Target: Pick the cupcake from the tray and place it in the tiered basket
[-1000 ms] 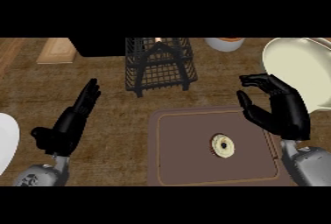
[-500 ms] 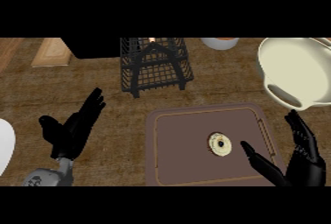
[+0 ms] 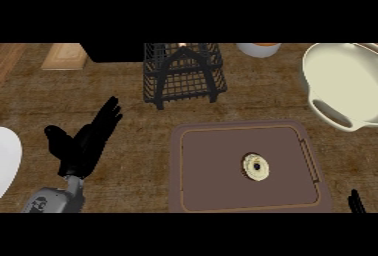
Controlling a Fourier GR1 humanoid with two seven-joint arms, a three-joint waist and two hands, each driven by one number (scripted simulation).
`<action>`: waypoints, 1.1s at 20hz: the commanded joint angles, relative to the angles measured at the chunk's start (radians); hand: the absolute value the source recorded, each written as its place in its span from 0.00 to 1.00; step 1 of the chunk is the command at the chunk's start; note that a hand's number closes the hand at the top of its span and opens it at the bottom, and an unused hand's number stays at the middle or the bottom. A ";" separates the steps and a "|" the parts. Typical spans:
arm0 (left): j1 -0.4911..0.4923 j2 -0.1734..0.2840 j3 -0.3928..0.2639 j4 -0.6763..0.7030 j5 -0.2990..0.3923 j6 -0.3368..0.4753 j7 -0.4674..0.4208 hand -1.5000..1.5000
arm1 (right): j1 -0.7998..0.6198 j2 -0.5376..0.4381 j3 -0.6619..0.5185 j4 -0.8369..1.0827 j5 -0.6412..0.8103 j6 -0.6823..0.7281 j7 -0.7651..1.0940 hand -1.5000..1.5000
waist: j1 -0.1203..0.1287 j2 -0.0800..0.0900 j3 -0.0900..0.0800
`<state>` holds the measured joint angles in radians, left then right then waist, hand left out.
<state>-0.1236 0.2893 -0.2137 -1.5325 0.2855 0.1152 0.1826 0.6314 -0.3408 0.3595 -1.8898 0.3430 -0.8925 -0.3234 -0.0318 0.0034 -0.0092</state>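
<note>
The cupcake (image 3: 256, 166), pale and round with a dark centre, sits on the brown tray (image 3: 214, 180) right of its middle. The black wire tiered basket (image 3: 182, 72) stands behind the tray, near the counter's far side. My left hand (image 3: 83, 142) rests open at the left of the tray, fingers straight and pointing up, well apart from the cupcake. Of my right hand (image 3: 356, 202) only fingertips show at the lower right corner, beside the tray's right edge.
A large cream pot (image 3: 345, 85) with a handle sits at the right. A white plate edge (image 3: 9, 160) shows at the far left. A wooden board (image 3: 65, 55) and a small white bowl (image 3: 258, 48) lie along the back.
My right hand has dropped from above the tray's right side down to the lower right corner, nearly out of view. The left hand has barely shifted. The cupcake has not moved.
</note>
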 commanded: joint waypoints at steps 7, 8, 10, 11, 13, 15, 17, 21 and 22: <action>-0.074 -0.013 -0.005 -0.006 -0.003 -0.002 0.037 0.50 | 0.312 0.085 0.068 -0.167 0.459 -0.013 0.375 0.00 | 0.035 0.024 -0.004; -0.046 0.002 -0.016 -0.022 0.000 -0.028 0.028 0.50 | 0.320 0.103 0.075 -0.192 0.506 0.013 0.408 0.00 | 0.054 0.024 -0.004; -0.061 -0.018 -0.028 0.004 -0.028 0.001 0.028 0.50 | 0.341 0.167 0.135 -0.225 0.605 0.071 0.468 0.00 | 0.052 0.025 -0.002; -0.021 -0.034 -0.045 -0.022 -0.014 -0.007 0.021 0.50 | 0.340 0.192 0.125 -0.253 0.645 0.102 0.513 0.00 | 0.069 0.023 -0.002; -0.068 -0.026 -0.014 0.020 -0.007 -0.013 0.020 0.50 | 0.330 0.275 0.160 -0.247 0.750 0.157 0.583 0.00 | 0.061 0.028 -0.002; -0.067 -0.031 -0.028 0.014 -0.010 -0.016 0.028 0.50 | 0.342 0.329 0.152 -0.254 0.863 0.216 0.650 0.00 | 0.065 0.028 -0.002; -0.085 -0.036 -0.039 -0.005 -0.022 -0.001 0.057 0.50 | 0.316 0.336 0.154 -0.243 0.952 0.261 0.745 0.00 | 0.067 0.025 0.000; -0.061 -0.032 -0.028 0.001 -0.021 -0.005 0.041 0.50 | 0.273 0.339 0.239 -0.294 1.123 0.391 0.967 0.00 | 0.062 0.017 0.002; -0.065 -0.050 -0.044 0.028 -0.033 -0.010 0.017 0.50 | 0.219 0.339 0.256 -0.299 1.152 0.442 1.019 0.00 | 0.060 0.020 0.002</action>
<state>-0.1925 0.2556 -0.2442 -1.5208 0.2674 0.1036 0.2169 0.9133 -0.0217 0.5552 -2.1650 1.3489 -0.5670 0.5182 0.0303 0.0258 -0.0087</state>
